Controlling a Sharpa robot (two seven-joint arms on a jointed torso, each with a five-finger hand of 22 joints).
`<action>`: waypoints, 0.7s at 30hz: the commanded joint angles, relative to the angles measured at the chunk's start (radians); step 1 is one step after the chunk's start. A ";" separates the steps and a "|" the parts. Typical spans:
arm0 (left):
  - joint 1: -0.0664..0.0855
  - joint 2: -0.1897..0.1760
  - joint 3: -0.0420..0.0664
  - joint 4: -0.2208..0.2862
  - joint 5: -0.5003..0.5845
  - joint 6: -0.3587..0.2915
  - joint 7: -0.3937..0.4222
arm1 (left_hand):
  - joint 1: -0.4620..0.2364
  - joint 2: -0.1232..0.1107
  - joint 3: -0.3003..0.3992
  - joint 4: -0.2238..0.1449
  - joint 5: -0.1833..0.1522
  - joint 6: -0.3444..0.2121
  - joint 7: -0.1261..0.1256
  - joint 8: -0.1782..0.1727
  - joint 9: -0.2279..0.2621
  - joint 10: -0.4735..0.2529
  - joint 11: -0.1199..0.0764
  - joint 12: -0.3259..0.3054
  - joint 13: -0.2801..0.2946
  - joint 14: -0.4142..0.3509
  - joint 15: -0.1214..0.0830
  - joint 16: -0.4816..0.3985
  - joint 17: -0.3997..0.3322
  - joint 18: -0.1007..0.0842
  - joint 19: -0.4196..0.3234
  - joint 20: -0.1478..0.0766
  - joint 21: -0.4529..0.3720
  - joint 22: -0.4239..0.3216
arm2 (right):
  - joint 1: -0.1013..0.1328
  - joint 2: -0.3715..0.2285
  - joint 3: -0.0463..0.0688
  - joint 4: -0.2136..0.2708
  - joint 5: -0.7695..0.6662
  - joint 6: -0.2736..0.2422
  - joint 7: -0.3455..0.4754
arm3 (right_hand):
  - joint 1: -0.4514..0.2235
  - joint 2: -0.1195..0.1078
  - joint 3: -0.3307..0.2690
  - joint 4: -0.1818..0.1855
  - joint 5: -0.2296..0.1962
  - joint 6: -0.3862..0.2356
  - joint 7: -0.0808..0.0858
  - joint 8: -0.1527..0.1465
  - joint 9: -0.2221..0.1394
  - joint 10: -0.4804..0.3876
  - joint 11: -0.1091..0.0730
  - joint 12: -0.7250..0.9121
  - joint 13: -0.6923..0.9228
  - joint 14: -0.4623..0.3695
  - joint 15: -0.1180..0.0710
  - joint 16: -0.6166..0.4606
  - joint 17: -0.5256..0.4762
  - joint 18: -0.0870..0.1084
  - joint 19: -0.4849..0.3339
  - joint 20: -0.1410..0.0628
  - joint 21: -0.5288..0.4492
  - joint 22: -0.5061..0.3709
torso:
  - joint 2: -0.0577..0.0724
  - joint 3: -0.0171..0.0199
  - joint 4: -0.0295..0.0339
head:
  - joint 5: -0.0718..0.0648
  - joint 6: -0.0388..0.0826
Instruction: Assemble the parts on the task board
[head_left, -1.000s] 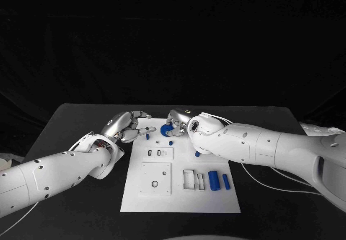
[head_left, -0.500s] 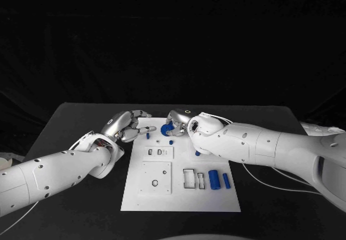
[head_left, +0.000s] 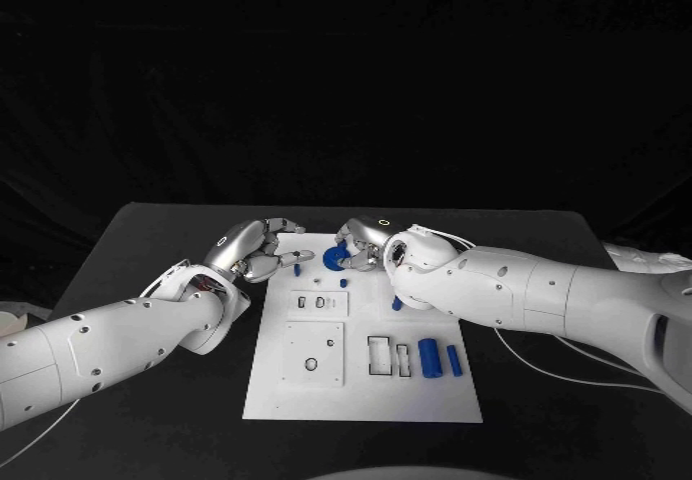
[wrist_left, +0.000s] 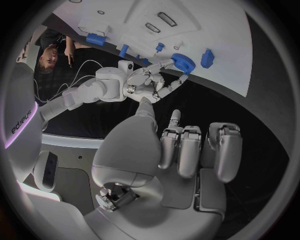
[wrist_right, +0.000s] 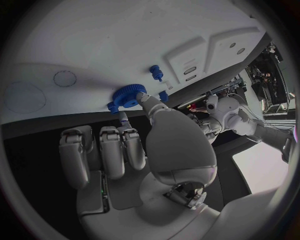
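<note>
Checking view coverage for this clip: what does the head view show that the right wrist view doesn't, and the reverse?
Head view alone: the near end of the task board, with two blue cylinders lying beside rectangular slots, and both white arms reaching in.

Right wrist view alone: two faint circles marked on the board, and the right robot hand seen from behind, thumb tip and a fingertip meeting the blue gear.

Both: the gear, the small blue peg near it, the white board and the left robot hand.
</note>
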 joint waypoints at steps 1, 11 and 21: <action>0.001 0.001 0.001 0.003 -0.004 -0.001 0.008 | -0.002 0.010 -0.008 0.000 0.004 0.007 -0.002 -0.003 0.000 0.102 -0.001 0.003 0.264 0.104 -0.001 0.003 0.263 -0.007 0.103 0.005 0.002 0.263 | -0.001 -0.014 0.000 0.021 0.034 -0.095 0.058 | -0.007 0.000 -0.009 0.001 -0.001 0.029 -0.002 0.015 0.006 0.106 -0.007 0.004 0.263 0.104 -0.007 0.004 0.263 -0.014 0.105 -0.010 0.004 0.263 | -0.002 -0.0001 -0.0011 | -0.001 -0.001; 0.001 0.003 0.001 -0.001 -0.004 0.001 0.010 | -0.002 0.010 -0.008 0.000 0.004 0.007 -0.002 -0.003 0.000 0.102 -0.001 0.003 0.264 0.104 -0.001 0.003 0.263 -0.007 0.103 0.005 0.002 0.263 | -0.003 -0.035 0.000 0.049 0.065 -0.107 0.100 | -0.005 0.007 -0.010 0.004 0.003 0.140 -0.018 0.053 0.022 0.106 -0.020 0.004 0.263 0.104 -0.015 0.004 0.263 -0.014 0.105 -0.018 0.004 0.263 | -0.002 0.0004 -0.0007 | -0.004 0.000; 0.001 0.004 0.001 -0.002 -0.004 0.001 0.011 | -0.002 0.010 -0.008 0.000 0.004 0.007 -0.002 -0.003 0.000 0.102 -0.001 0.003 0.264 0.104 -0.001 0.003 0.263 -0.007 0.103 0.005 0.002 0.263 | -0.006 -0.042 -0.001 0.064 0.080 -0.105 0.093 | -0.003 0.010 -0.008 0.004 0.004 0.146 -0.023 0.051 0.021 0.106 -0.024 0.004 0.263 0.104 -0.018 0.004 0.263 -0.014 0.105 -0.020 0.004 0.263 | -0.002 -0.0001 -0.0007 | -0.008 0.003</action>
